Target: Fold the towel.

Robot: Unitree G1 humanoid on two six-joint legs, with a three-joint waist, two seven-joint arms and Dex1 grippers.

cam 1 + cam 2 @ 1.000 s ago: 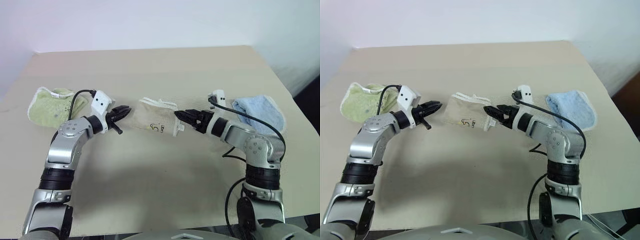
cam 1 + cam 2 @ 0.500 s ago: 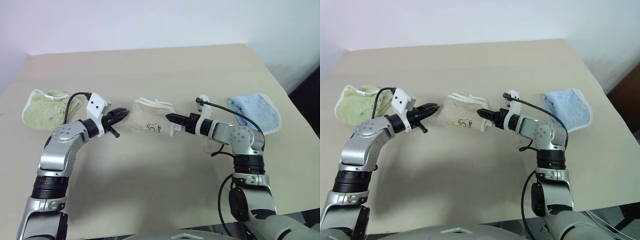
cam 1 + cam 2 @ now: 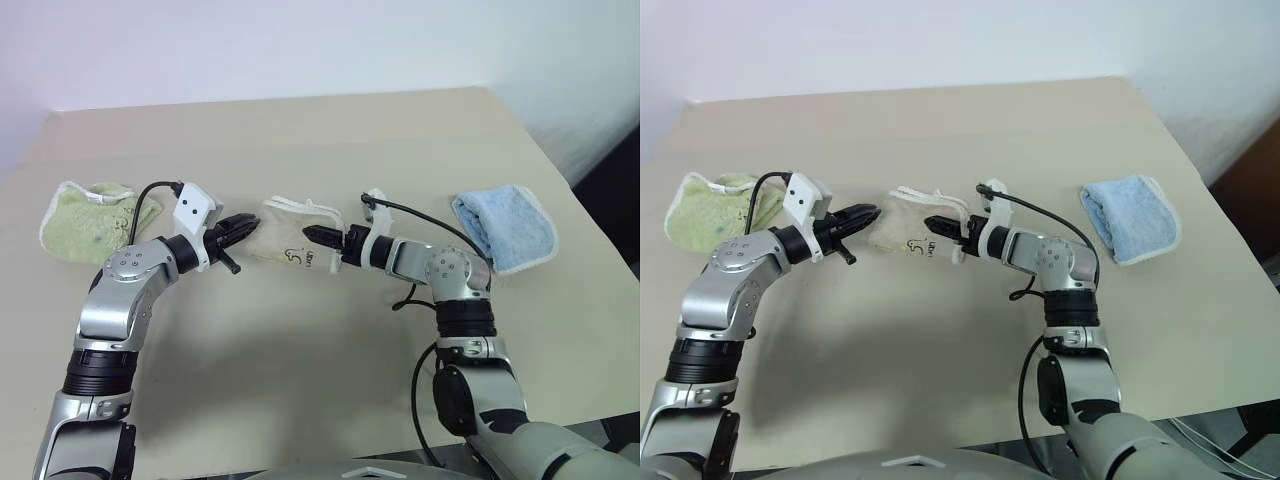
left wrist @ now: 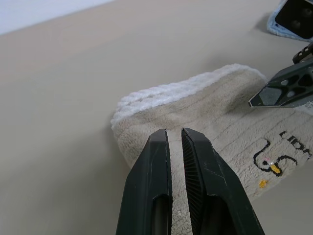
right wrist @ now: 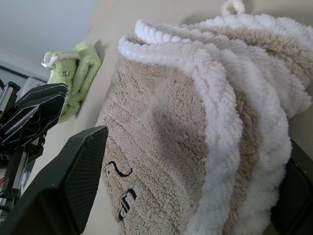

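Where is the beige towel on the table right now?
The beige towel lies folded mid-table between the left end effector and right end effector, with the green towel to its left and the blue towel to its right.

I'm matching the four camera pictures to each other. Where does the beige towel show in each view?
Left eye view: beige towel at table centre, between the grippers.
Right eye view: towel centre-left.
Left wrist view: towel beyond the shut left gripper.
Right wrist view: towel between the open right gripper's fingers.
Shared landmark: its dark embroidered mark.
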